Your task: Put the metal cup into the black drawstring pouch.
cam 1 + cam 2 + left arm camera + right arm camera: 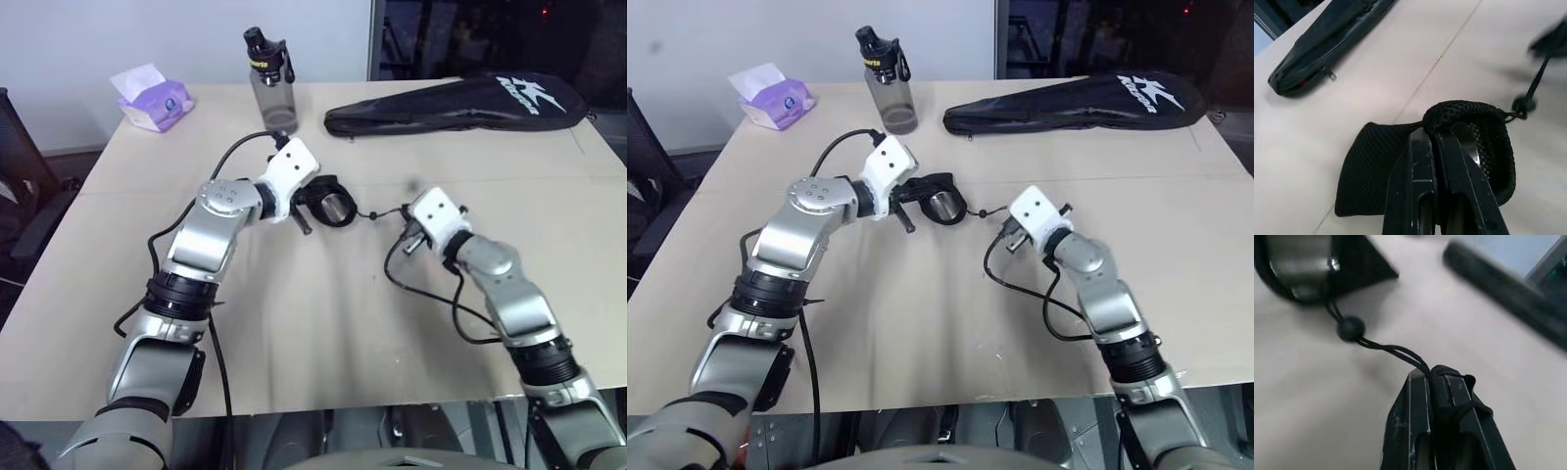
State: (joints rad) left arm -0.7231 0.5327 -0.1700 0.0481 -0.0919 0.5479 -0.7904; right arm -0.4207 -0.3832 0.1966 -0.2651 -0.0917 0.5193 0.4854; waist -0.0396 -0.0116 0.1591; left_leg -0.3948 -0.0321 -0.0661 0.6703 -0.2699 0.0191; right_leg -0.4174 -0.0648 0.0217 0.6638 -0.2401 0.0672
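Two grippers work the same bag here: the left gripper is clenched on the rim of the black drawstring pouch, one finger inside the mouth and one outside, holding the pouch just above the counter with its opening turned toward the right arm. Inside that mouth sits the metal cup, its shiny wall showing through the opening, so the cup looks already bagged. The right gripper is clamped on the pouch's thin cord, just past the small round toggle, and the cord runs a little slack between the two. Judging by this, one arm anchors the rim while the other draws the cord to cinch the mouth. Farther off stand a grey bottle, a racket case and a tissue pack.
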